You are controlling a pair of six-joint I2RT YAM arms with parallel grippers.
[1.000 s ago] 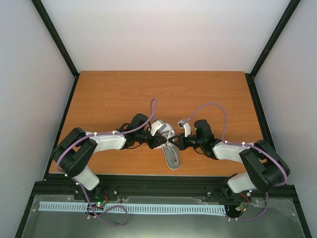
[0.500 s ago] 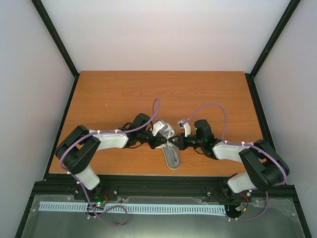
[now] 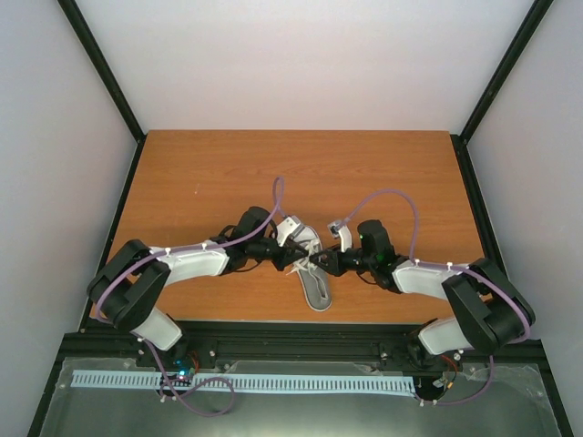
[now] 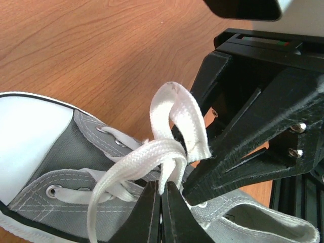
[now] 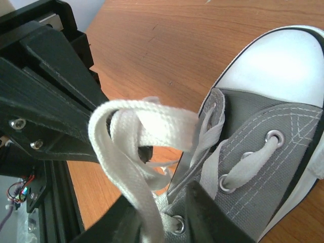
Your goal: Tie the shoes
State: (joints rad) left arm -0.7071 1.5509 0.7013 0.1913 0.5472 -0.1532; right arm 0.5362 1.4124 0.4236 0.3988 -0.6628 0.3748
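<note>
The grey sneaker [image 3: 317,289] with white toe cap lies on the table's near middle, between both grippers. My left gripper [image 3: 293,259] is shut on a white lace strand [image 4: 152,152] just above the eyelets; its closed tips show in the left wrist view [image 4: 162,188]. My right gripper [image 3: 315,262] faces it tip to tip; its black fingers [image 4: 243,147] stand apart. A lace loop [image 5: 126,131] drapes over that gripper [image 5: 159,202], and one strand runs down between its spread fingers beside an eyelet. The toe cap [image 5: 278,71] lies at the shoe's far end.
The wooden table [image 3: 209,173] is enclosed by white walls and black frame posts. A black rail and a white cable channel [image 3: 237,382] run along the near edge behind the arm bases. Purple cables arch over both forearms.
My left arm has shifted slightly, its elbow dropping to the left, and the shoe's heel end has stayed in place. Both grippers stay tip to tip over the laces. The right arm has barely moved.
</note>
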